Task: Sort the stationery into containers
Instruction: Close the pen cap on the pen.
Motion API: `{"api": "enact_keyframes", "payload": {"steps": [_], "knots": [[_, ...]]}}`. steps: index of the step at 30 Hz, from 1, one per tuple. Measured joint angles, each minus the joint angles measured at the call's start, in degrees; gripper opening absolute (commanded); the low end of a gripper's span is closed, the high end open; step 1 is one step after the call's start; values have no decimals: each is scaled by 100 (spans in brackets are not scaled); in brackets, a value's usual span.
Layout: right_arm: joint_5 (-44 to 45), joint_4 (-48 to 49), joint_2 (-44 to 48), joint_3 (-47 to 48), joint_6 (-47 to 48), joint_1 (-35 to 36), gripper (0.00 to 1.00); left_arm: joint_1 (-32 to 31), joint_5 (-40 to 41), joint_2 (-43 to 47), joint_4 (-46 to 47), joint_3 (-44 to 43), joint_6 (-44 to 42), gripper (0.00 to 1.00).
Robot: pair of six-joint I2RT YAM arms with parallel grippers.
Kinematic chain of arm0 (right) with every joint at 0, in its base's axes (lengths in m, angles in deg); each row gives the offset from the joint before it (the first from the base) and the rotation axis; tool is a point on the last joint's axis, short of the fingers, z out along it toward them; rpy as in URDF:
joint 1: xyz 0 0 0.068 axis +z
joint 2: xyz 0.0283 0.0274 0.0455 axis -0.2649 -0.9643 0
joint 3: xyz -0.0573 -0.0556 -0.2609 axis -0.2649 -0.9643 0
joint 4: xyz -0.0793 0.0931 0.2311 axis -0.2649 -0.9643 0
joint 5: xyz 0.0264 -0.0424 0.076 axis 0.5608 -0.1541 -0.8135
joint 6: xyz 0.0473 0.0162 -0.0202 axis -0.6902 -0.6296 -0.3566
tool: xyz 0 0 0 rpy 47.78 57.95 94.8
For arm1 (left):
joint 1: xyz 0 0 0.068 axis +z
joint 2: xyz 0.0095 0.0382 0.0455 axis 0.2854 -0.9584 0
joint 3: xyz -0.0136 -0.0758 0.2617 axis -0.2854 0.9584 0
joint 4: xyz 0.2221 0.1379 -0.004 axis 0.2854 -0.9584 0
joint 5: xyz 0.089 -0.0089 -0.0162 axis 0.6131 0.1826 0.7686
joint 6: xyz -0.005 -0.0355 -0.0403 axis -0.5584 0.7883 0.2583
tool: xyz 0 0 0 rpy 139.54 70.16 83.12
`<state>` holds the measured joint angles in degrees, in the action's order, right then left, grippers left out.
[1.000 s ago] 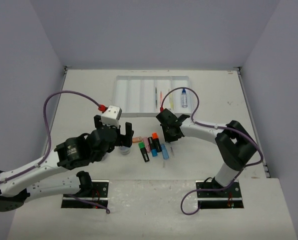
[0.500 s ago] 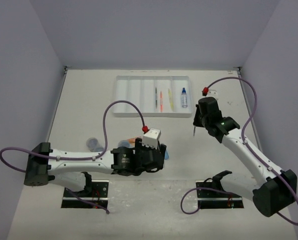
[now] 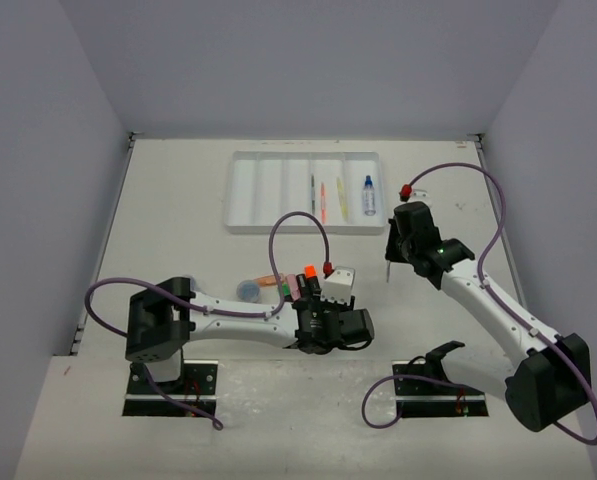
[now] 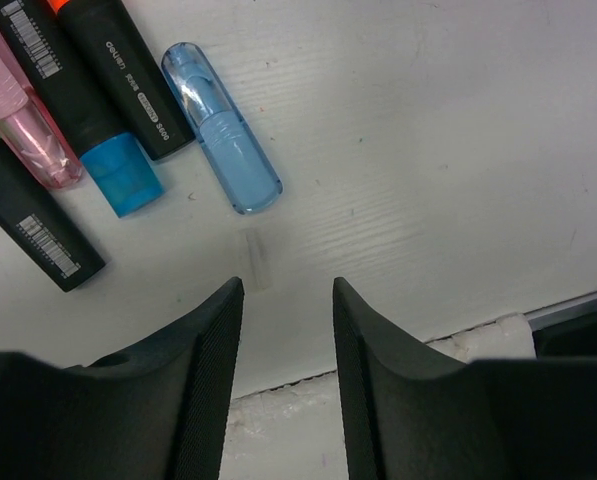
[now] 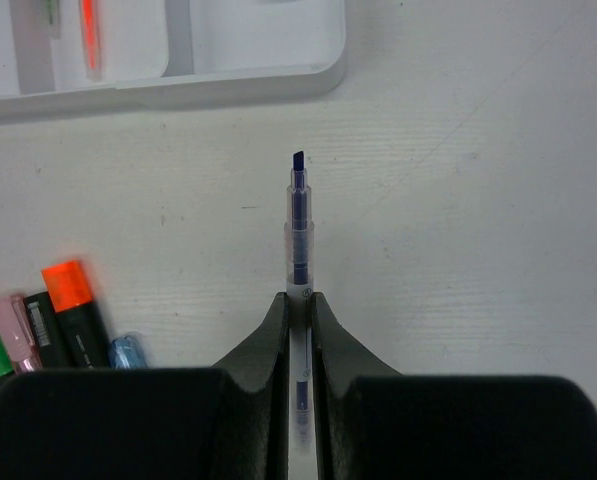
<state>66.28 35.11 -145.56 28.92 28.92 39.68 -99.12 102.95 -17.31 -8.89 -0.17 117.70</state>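
The left arm [image 3: 233, 310] and right arm [image 3: 493, 305] are wearing white shells over black joints. A purple cable [image 3: 300, 214] is looping off each, ending in a red plug [image 3: 328, 267] beside the white camera block [image 3: 342, 279]. The left gripper's [image 4: 288, 290] black fingers [image 4: 203, 380] are showing fine ribbing.

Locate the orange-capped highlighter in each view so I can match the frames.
Top external: orange-capped highlighter, mid-table, in the cluster of highlighters in front of the tray.
Left wrist: top left corner, black body slanting down-right, cap cut off by the edge.
Right wrist: lower left, cap pointing up.
Shared landmark: pink highlighter, left of it in all three.
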Motion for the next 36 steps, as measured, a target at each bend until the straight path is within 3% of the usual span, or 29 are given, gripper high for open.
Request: {"api": "enact_keyframes", "payload": {"steps": [20,25,31,36], "knots": [[-94,51,82,-106,2,0,0,105,-33,-810,1,-73,98,29],[-167,53,81,-106,16,0,0,147,-38,-904,3,-73,73,28],[-223,55,80,-106,48,0,0,204,-41,-912,6,-73,71,18],[-304,53,80,-106,68,0,0,223,-102,-912,15,-65,72,18]]}}
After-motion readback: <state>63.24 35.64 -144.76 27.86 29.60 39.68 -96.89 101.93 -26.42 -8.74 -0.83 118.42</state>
